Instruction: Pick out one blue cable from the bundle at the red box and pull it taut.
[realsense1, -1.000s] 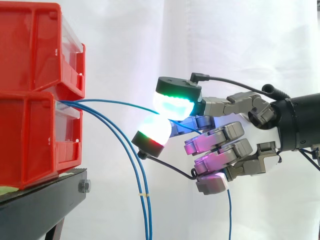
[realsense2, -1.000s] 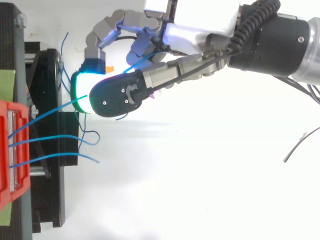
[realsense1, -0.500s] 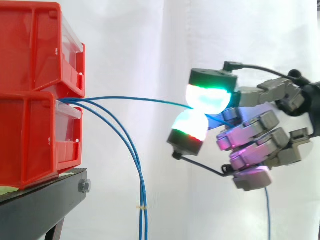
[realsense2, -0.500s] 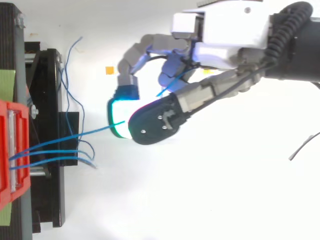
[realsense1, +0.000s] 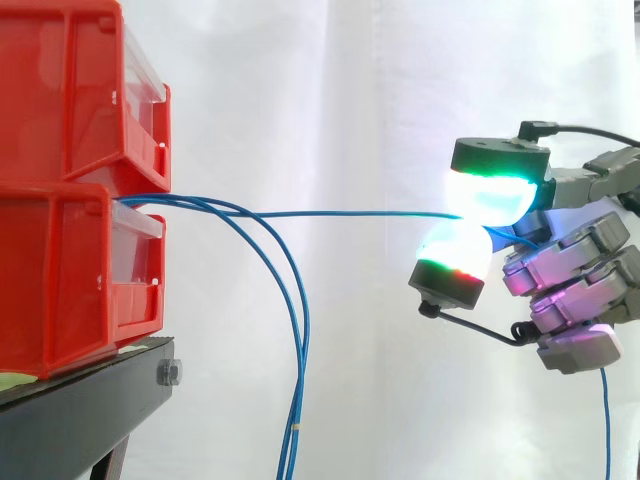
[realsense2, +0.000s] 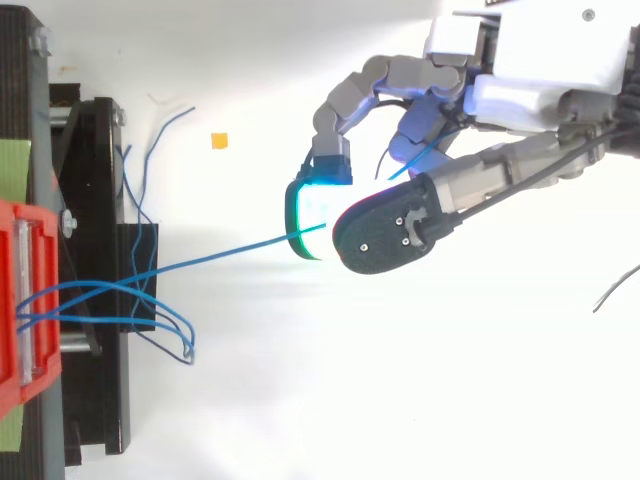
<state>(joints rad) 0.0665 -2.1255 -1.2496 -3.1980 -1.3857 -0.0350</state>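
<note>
A lab bench: white curtain (realsense1: 350, 100), red bins (realsense1: 60, 250) (on a black stand (realsense1: 80, 420)).

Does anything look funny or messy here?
Nothing looks broken. The hand pinches one blue cable, stretched straight from the red bins. The other blue cables droop down loose, and a tiny orange scrap lies on the white ground.

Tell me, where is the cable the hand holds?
In the side view the blue cable runs level from the lower red box at left to the hand pinching it at right, above two drooping cables.
</note>
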